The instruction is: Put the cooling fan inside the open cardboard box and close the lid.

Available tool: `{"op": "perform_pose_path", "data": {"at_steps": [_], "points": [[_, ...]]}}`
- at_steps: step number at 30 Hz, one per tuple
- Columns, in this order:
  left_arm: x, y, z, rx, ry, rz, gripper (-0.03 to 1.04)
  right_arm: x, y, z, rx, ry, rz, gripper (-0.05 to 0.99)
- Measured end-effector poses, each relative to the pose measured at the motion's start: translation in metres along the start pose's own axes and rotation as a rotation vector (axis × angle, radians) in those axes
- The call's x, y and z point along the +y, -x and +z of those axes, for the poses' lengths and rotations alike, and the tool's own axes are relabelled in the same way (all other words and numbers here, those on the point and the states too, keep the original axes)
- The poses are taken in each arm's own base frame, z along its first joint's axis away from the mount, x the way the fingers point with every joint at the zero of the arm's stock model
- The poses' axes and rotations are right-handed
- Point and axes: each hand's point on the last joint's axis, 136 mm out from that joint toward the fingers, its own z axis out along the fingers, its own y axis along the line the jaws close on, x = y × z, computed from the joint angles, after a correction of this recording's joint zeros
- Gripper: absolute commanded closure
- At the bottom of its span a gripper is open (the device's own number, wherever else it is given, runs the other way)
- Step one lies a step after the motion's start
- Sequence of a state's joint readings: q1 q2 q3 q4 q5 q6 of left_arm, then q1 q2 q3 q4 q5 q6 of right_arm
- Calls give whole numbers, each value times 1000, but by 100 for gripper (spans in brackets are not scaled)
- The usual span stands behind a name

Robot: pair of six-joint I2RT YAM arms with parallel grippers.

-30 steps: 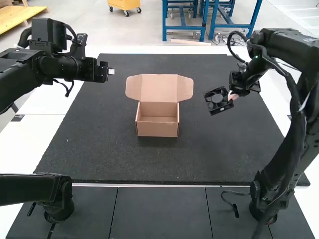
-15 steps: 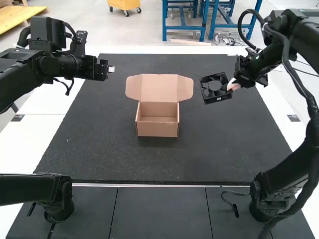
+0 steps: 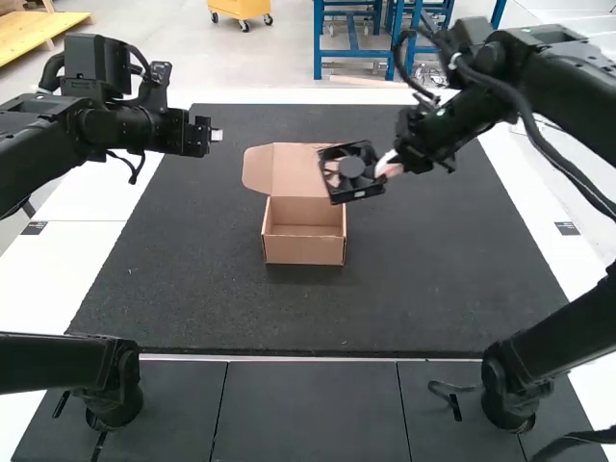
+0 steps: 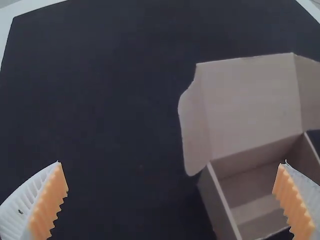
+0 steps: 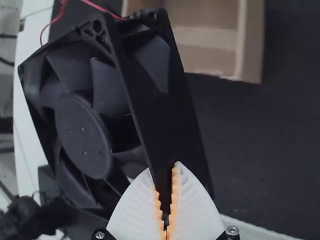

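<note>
One cardboard box [image 3: 304, 231] stands on the black mat [image 3: 173, 269] of the worktop [image 3: 43, 274]. Its lid [image 3: 289, 166] is thrown back on the far side, with a small flap at each end. Looking into the box, I make out nothing but bare cardboard walls and floor.

My right pincer [image 3: 390, 166] is clenched on the cooling fan [image 3: 351, 173] and holds it in the air above the box's far right corner, in front of the right part of the lid. The grip is on the fan's rim alone. My wrist view shows the white ribbed fingers [image 5: 192, 202] squeezing the thin edge of the frame, and the rest of the fan stands out beyond them towards the box.

The fan is black, with a square frame, a round flat hub and curved blades. It hangs tilted, and a red wire [image 5: 75, 14] leaves one corner.

My left pincer [image 3: 207, 137] is released, its orange pads [image 4: 49, 197] spread wide. It hangs in the air to the left of the box, level with the lid and well apart from it.
</note>
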State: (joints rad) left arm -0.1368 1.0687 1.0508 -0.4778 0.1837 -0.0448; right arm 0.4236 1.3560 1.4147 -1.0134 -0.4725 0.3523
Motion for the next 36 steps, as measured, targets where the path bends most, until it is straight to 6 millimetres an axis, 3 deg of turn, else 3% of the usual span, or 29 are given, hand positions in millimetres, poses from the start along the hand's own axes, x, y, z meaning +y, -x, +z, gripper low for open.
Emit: {"op": "perform_pose_path", "data": {"at_steps": [4, 8, 14, 19, 30, 36], "points": [[0, 0, 0, 0, 0, 0, 4, 31, -14, 18, 21, 35, -6, 95], [0, 0, 0, -1, 1, 0, 4, 47, -20, 31, 35, 37, 23, 95], [1, 1, 0, -3, 4, 1, 4, 38, -15, 54, 48, -14, 108, 96], [1, 1, 0, -3, 7, 0, 4, 31, -14, 84, 78, -72, 129, 95], [4, 1, 0, -3, 21, 0, 4, 41, 9, 138, 71, -102, 139, 96], [5, 1, 0, -6, 27, 1, 4, 25, 14, 161, 76, -158, 199, 96]]}}
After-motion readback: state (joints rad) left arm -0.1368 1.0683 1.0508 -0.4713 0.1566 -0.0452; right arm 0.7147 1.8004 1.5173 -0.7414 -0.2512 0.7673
